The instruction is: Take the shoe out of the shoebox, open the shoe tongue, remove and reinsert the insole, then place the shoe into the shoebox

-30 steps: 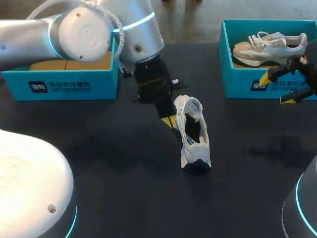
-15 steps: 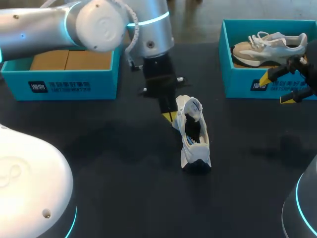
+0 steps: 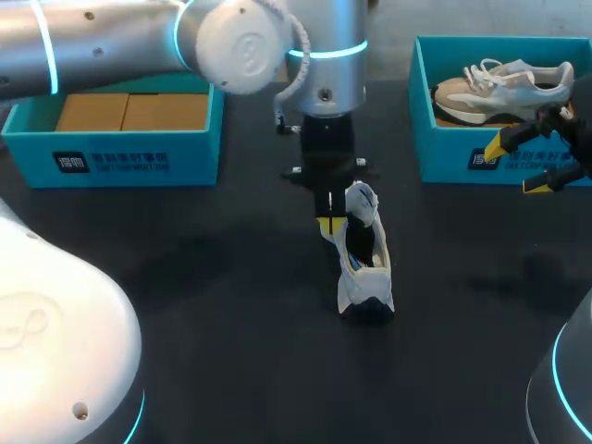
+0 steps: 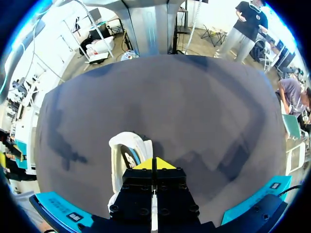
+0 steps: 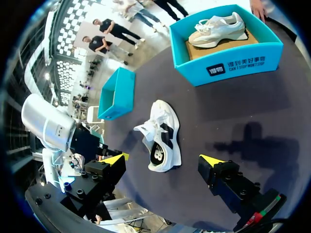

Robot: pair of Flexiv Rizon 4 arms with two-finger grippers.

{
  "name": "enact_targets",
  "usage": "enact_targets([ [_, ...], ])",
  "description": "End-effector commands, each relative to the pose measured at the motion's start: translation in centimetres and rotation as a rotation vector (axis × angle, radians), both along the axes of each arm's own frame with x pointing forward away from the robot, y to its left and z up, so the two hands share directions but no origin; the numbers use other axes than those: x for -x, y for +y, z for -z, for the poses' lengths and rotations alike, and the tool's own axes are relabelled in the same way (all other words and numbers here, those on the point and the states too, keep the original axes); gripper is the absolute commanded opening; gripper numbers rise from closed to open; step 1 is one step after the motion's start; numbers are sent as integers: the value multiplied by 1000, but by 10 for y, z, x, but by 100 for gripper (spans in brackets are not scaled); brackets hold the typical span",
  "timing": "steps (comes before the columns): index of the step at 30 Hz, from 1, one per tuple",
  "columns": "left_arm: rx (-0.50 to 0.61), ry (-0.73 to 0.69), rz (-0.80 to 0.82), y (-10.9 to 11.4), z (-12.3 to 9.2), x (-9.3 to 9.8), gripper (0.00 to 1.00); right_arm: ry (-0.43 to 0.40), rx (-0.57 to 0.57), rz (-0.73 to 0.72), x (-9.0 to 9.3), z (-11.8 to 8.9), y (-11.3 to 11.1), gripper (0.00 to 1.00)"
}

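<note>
Counter: shoebox at the far right corner, right hand released beside it. White shoe stands upright mid-counter. Left hand clenched, just beside its far end. A closed-tip shove could skid or roll it.

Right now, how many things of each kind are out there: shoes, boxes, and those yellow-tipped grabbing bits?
Shoes: 2 (white shoe lying loose; beige shoe inside the right box)
Teal boxes: 2 (left box and the right box)
Tools: 2 (left tool, right tool)
Total: 6
</note>
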State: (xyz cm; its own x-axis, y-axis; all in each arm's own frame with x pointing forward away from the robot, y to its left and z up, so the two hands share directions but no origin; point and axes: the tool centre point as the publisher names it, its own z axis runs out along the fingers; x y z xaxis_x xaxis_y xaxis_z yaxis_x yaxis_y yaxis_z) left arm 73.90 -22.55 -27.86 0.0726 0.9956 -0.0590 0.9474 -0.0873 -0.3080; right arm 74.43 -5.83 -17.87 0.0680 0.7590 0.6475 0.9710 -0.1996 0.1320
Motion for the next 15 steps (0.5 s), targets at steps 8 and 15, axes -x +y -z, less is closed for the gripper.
enact_targets([
  [8,-62,-2,6,-10,22,6,0,1,3,2,0,0,1,100],
  [15,-64,-13,8,-18,33,9,0,1,3,2,0,0,1,100],
])
